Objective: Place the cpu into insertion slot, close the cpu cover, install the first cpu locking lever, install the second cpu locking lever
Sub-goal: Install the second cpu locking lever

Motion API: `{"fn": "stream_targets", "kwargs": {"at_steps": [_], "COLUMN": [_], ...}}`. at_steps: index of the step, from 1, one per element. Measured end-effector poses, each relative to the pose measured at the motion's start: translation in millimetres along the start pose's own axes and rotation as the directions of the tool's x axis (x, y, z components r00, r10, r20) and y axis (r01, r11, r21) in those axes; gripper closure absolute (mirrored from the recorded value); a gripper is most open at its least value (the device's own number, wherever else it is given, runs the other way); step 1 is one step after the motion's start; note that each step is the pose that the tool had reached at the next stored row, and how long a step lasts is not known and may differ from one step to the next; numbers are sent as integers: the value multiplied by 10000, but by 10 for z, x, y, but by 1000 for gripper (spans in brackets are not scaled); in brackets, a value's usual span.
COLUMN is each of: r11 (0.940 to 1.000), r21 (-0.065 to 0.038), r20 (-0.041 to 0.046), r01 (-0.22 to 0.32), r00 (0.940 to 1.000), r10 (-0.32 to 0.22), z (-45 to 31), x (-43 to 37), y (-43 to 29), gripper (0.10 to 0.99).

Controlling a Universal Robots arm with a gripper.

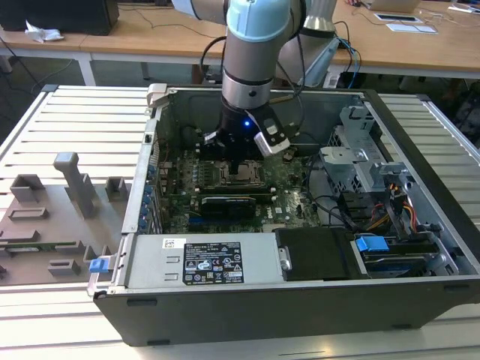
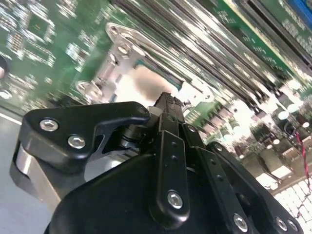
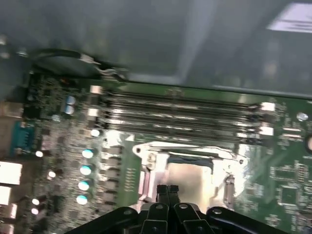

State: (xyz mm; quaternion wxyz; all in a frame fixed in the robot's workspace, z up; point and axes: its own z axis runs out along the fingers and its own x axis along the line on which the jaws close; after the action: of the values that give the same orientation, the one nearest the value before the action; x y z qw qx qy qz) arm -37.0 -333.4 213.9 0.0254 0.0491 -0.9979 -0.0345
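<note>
My gripper (image 1: 239,165) hangs inside the open computer case, right over the processor socket in the middle of the green motherboard (image 1: 285,202). In both wrist views its black fingertips are pressed together, and I see nothing between them. The gripper (image 3: 167,189) hovers just above the cpu (image 3: 187,175), whose silver-grey top shows inside the socket. The cpu cover (image 3: 146,152), a thin silvery frame, lies flat around the chip. The second wrist view shows the gripper (image 2: 168,100) at the edge of the cpu (image 2: 144,85) and the cpu cover (image 2: 114,41). How the locking levers stand I cannot make out.
Memory slots (image 3: 180,105) run beside the socket, and a long black card (image 1: 225,204) lies on its other side. A grey power supply (image 1: 202,262) and a metal drive cage (image 1: 360,161) crowd the case. A grey fixture tray (image 1: 52,217) sits at the exterior view's left.
</note>
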Motion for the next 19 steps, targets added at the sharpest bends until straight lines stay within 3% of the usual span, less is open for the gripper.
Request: {"fn": "stream_targets", "kwargs": {"at_steps": [3,6,9,13,16,19], "r11": [10000,9999,9999,9999,9999,9999], "r21": [86,103,133,133,133,131], "r20": [-173,-175,-178,-177,-178,-176], "r01": [-15,-19,-18,-19,-19,-19], "r00": [9998,9998,9998,9998,9998,9998], "r10": [17,21,20,21,21,21], "z": [-13,-54,-301,-441,-507,-525], "x": [-165,-167,-157,-150,-147,-146], "y": [-15,-12,6,16,21,22], "gripper": [980,980,980,980,980,980]}}
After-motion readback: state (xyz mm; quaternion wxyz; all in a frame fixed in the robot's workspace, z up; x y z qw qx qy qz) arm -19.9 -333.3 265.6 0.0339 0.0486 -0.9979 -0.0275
